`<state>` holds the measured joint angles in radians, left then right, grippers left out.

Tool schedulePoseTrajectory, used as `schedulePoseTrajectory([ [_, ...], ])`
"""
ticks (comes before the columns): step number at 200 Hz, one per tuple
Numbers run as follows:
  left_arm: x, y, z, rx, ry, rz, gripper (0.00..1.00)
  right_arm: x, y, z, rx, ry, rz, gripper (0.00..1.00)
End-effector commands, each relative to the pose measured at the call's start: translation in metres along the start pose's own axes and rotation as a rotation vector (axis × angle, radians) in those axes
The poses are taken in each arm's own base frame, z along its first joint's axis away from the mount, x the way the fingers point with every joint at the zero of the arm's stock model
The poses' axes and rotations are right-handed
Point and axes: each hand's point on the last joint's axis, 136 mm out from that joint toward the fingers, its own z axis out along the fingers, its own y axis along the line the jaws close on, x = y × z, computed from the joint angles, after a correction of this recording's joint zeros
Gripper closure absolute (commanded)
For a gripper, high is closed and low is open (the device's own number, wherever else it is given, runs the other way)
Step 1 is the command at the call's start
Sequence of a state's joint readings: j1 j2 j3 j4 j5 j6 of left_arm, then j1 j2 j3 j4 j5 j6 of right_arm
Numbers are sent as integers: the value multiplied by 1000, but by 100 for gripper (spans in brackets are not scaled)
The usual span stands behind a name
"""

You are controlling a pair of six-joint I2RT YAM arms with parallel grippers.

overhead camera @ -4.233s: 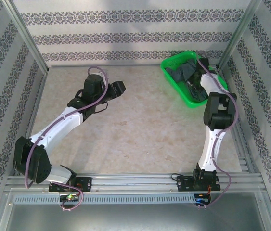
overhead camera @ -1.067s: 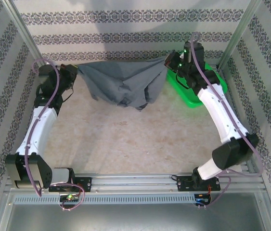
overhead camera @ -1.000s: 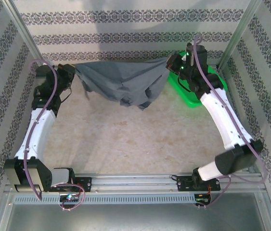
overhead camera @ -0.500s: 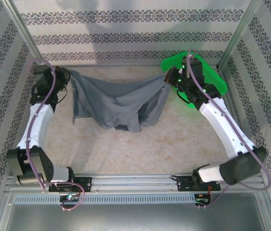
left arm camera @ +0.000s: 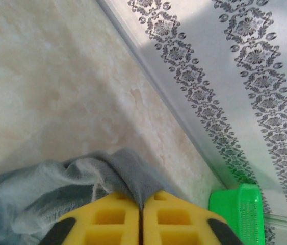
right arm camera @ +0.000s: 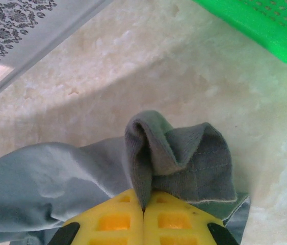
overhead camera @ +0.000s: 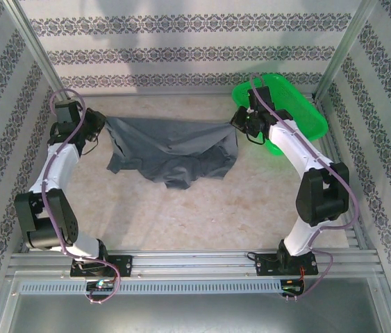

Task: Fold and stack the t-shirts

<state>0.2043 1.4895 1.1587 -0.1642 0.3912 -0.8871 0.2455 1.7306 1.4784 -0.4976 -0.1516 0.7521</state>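
Left gripper and right gripper pinched tight on opposite edges of slate-grey t-shirt, sagging crumpled onto table beside green basket. Spreading step, likely; next, letting go, smoothing flat.

We see the grey shirt stretched across the far half of the table, pinched at either end by the left gripper and the right gripper, so it bars that strip from side to side. Toward the arm bases the table lies bare, leaving room to pass. The green basket blocks the far right corner, just beside the right gripper, and patterned walls hem in three sides.
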Motion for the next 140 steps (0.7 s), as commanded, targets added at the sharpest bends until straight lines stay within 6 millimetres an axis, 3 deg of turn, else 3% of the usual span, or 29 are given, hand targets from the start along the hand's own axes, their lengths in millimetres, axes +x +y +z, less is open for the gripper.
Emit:
schedulePoseTrajectory([
  [1,13,19,-10,-67,27,32,58,-1,7,-11,-35,-4,-7,100],
  [9,18,28,-12,-112,41,24,39,0,7,-13,-35,-2,-10,100],
  [21,30,39,-17,-180,75,17,29,3,5,-16,-32,4,-14,100],
  [37,63,45,-27,-251,141,32,29,8,2,-18,-25,13,-17,100],
  [71,177,81,-47,-407,331,-107,34,12,2,-20,-26,30,-28,100],
  [87,208,87,-42,-359,313,-218,34,13,2,-20,-26,34,-29,100],
  [102,218,92,-30,-312,275,-317,34,14,1,-18,-25,39,-28,100],
  [140,210,85,7,-251,220,-313,31,16,2,-16,-36,55,-27,100],
])
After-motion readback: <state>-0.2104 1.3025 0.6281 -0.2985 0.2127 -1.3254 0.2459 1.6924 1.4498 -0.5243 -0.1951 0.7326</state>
